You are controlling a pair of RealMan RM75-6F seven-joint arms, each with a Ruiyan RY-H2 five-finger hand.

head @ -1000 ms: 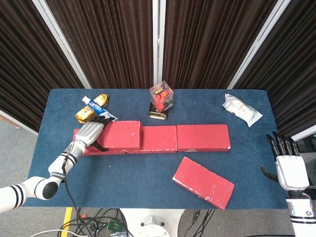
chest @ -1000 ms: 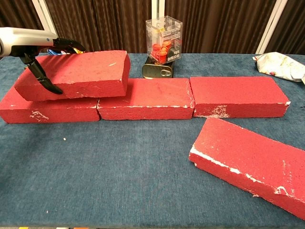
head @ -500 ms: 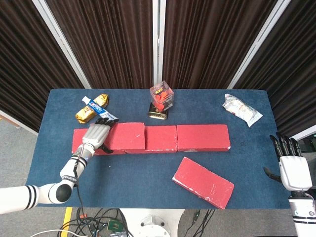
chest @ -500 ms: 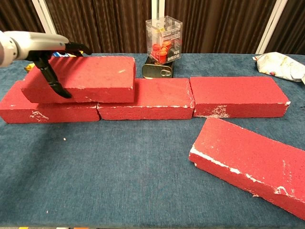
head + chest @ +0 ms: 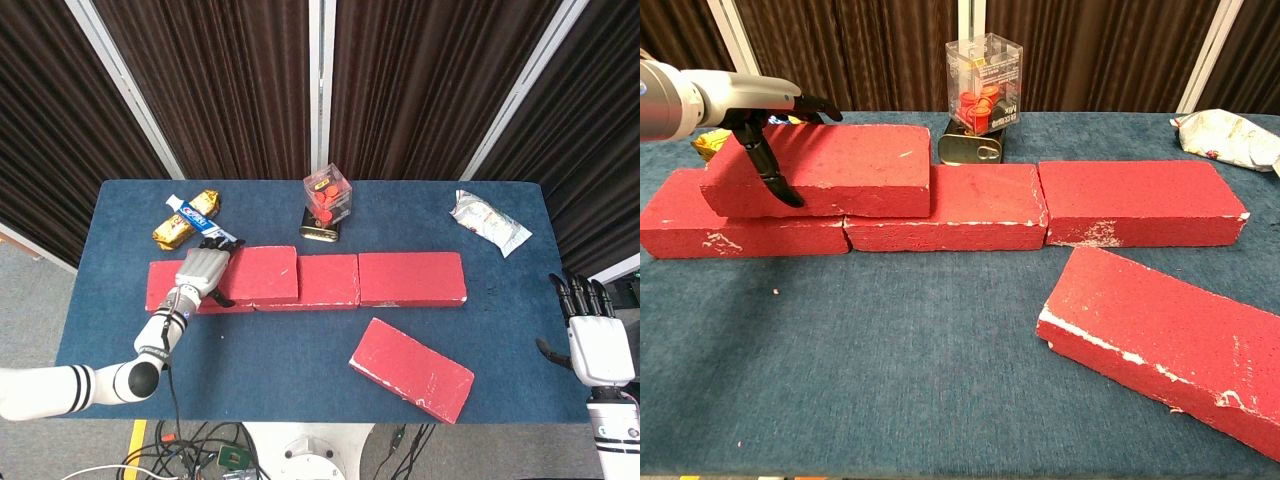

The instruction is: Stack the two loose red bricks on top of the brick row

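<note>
The left hand (image 5: 760, 125) covers the stacked brick's (image 5: 825, 168) left end. In the chest view the loose brick (image 5: 1165, 345) runs off the right edge, as does the packet (image 5: 1230, 137). The tin (image 5: 970, 148) sits partly behind the row (image 5: 940, 205).

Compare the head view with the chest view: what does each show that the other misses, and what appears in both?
Only the head view shows the right robot hand past the table's right edge, and the toothpaste tube by the gold snack packet.

Only the chest view shows the bricks' chipped front faces, as on the loose brick.

Both show the left robot hand gripping the raised brick on the brick row, plus the clear box.
</note>
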